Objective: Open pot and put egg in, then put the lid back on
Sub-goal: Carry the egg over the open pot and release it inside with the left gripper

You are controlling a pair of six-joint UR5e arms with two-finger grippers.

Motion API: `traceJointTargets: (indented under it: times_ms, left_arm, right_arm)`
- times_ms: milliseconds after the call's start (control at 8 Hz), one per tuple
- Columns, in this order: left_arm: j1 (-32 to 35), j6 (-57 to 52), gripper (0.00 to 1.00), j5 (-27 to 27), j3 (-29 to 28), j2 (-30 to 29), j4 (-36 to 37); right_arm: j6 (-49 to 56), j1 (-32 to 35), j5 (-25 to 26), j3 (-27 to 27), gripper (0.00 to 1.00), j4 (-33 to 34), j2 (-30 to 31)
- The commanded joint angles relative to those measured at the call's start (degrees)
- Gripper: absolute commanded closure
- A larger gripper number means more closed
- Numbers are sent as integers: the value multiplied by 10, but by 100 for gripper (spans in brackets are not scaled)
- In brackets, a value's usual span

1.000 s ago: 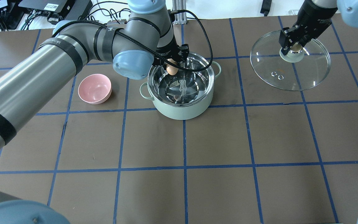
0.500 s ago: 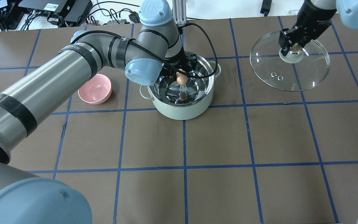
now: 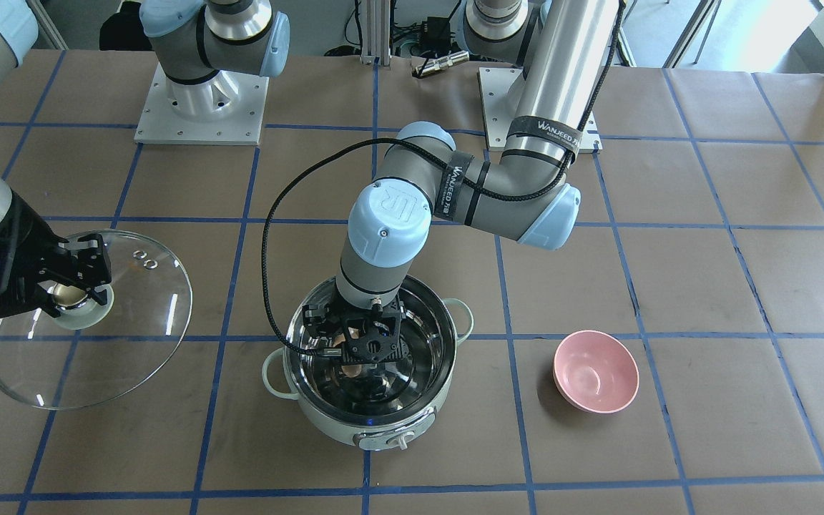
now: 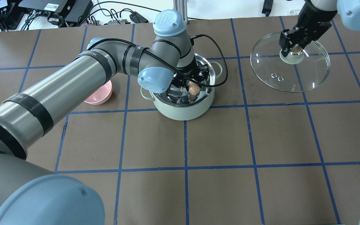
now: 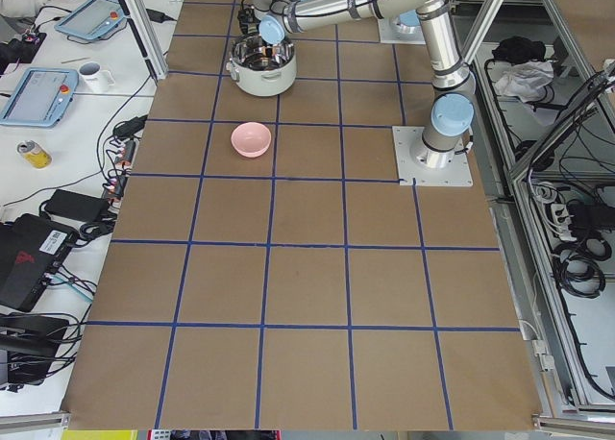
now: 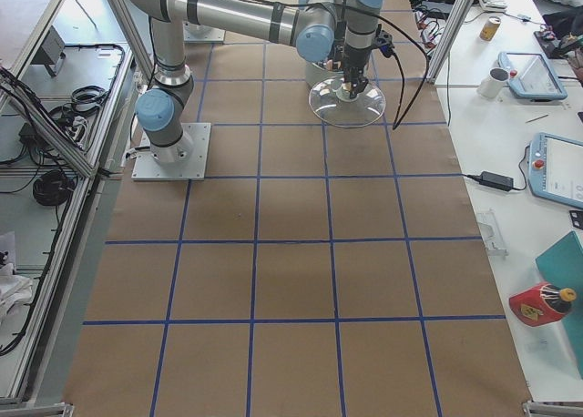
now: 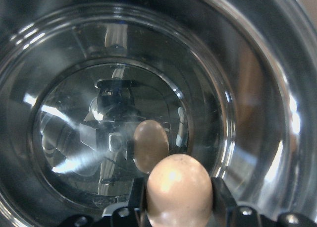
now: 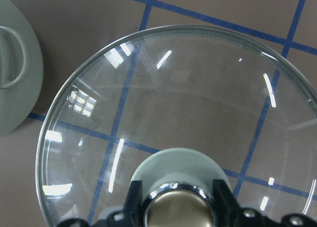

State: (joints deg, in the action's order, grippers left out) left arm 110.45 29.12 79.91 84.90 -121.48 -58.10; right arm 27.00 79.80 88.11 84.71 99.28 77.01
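Observation:
The mint-green pot [image 4: 182, 110] stands open mid-table; it also shows in the front view [image 3: 326, 422]. My left gripper [image 4: 193, 88] reaches inside its rim, shut on the tan egg [image 4: 194, 89]. In the left wrist view the egg [image 7: 179, 187] sits between the fingers above the shiny steel bottom, which mirrors it. My right gripper [image 4: 293, 50] is shut on the knob of the glass lid [image 4: 305, 75] and holds it tilted to the pot's right. The lid also shows in the front view [image 3: 133, 336] and the right wrist view [image 8: 198, 98].
A pink bowl [image 4: 101, 95] sits left of the pot, partly under my left arm; it is plain in the front view [image 3: 596, 370]. The left arm's black cable loops over the pot's right rim. The brown table has a blue tape grid.
My left gripper has carried the egg from the pot's far rim toward its right side and lower inside it. The right gripper and lid have barely moved.

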Motion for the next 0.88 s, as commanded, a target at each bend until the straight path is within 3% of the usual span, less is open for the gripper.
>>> traceJointTargets:
  times_ms: [0, 250, 625, 750]
  left_arm:
    - [3, 4, 11, -10, 1, 3, -9]
    - [3, 4, 0, -11, 2, 18, -39]
    - [-13, -33, 0, -4, -1, 84, -96]
    - [-59, -55, 0, -3, 0, 99, -123]
  right_arm:
    - [-1, 0, -1, 1, 100, 13, -4]
    - [-1, 1, -1, 2, 100, 16, -4]
    - [-8, 1, -1, 2, 100, 16, -3]
    - [-26, 2, -1, 2, 100, 16, 2]
